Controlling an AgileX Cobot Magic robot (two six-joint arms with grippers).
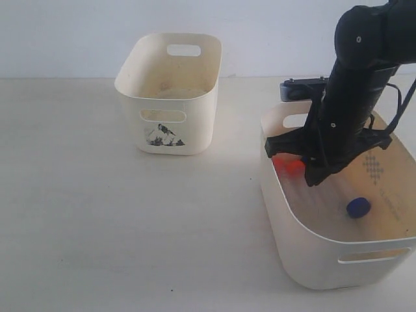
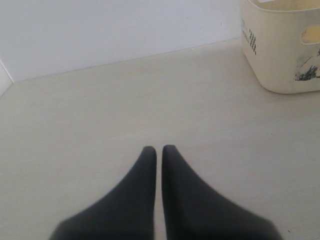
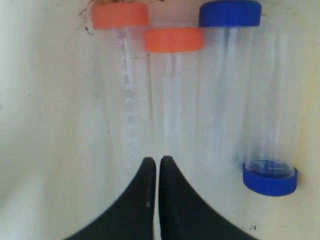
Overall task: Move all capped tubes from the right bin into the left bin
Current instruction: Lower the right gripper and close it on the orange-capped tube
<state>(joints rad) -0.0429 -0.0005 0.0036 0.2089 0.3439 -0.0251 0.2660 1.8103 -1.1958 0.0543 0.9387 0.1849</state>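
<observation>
The step in hand is judged to be the approach to a first pick. All four capped tubes (image 3: pixel 172 100) are seen lying side by side on the floor of the right bin (image 1: pixel 292 240), at the lower right of the exterior frame. No tube can be made out in the left bin (image 1: pixel 195 130), which stands well apart at the upper centre-left.

The right tool (image 3: pixel 158 159) is held down inside the right bin, just above the tubes, with its jaws pressed together and nothing between them. The left tool (image 2: pixel 159 148) is likewise closed and empty, poised over the bare worktop (image 1: pixel 97 214) near the left bin.

For the next move the right jaws would need to be parted, set astride one tube, closed on it, and the tube lifted clear of the bin wall.

The tubes are clear, with faint graduation marks. Two carry orange caps (image 3: pixel 120 15) and two carry blue caps (image 3: pixel 230 13); one blue-capped tube is laid the opposite way round.
</observation>
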